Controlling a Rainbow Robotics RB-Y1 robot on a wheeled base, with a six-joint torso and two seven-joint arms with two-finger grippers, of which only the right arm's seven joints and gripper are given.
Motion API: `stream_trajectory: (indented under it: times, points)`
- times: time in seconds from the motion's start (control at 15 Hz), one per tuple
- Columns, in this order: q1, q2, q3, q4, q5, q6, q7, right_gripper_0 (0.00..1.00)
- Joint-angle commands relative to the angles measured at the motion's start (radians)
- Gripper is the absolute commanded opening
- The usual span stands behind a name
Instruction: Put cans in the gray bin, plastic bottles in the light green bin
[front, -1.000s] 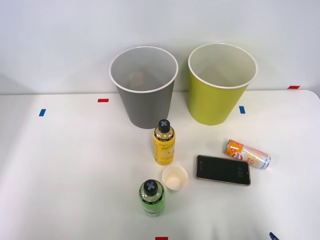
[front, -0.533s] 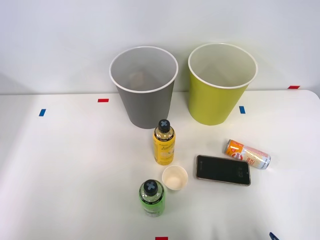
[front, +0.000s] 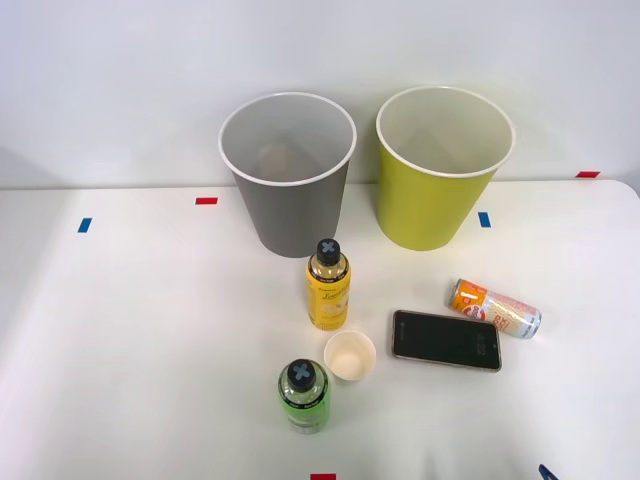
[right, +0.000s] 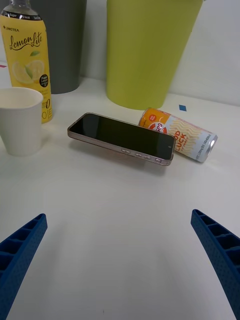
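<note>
Right gripper (right: 120, 260) spread wide, holding nothing, low over white table (front: 120, 350), can (front: 494, 308) on its side beside smartphone (front: 446, 340), gray bin (front: 288, 175) and light green bin (front: 443, 168) upright behind, yellow bottle (front: 328, 285), green bottle (front: 304, 395) and paper cup (front: 350, 356) standing near centre.

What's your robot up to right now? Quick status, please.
Right gripper open, empty, low over the table. Can lying on its side, bottles upright, none binned yet. Smartphone lies between gripper and can.
</note>
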Motion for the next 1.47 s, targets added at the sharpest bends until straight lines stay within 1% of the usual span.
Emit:
stream_trajectory:
  times: [0.07,0.27,0.53,0.73,1.0,1.13,1.2,1.33,1.4,1.47]
  points:
    - [0.0,0.0,0.0,0.0,0.0,0.0,0.0,1.0]
    - [-0.029,0.002,-0.005,0.035,-0.002,0.015,0.002,1.0]
    - [-0.046,-0.026,-0.009,-0.018,-0.011,0.031,0.018,1.0]
    - [-0.048,-0.077,-0.031,-0.195,-0.015,0.272,0.029,1.0]
    - [-0.078,-0.16,-0.064,-0.509,-0.021,0.744,0.023,1.0]
    - [-0.117,-0.192,-0.083,-0.621,-0.025,0.933,0.018,1.0]
    - [-0.153,-0.216,-0.1,-0.68,-0.025,1.058,0.017,1.0]
    - [-0.21,-0.252,-0.12,-0.691,-0.025,1.243,0.017,1.0]
    - [-0.245,-0.281,-0.13,-0.691,-0.031,1.33,0.017,1.0]
    - [-0.273,-0.304,-0.135,-0.691,-0.038,1.362,0.017,1.0]
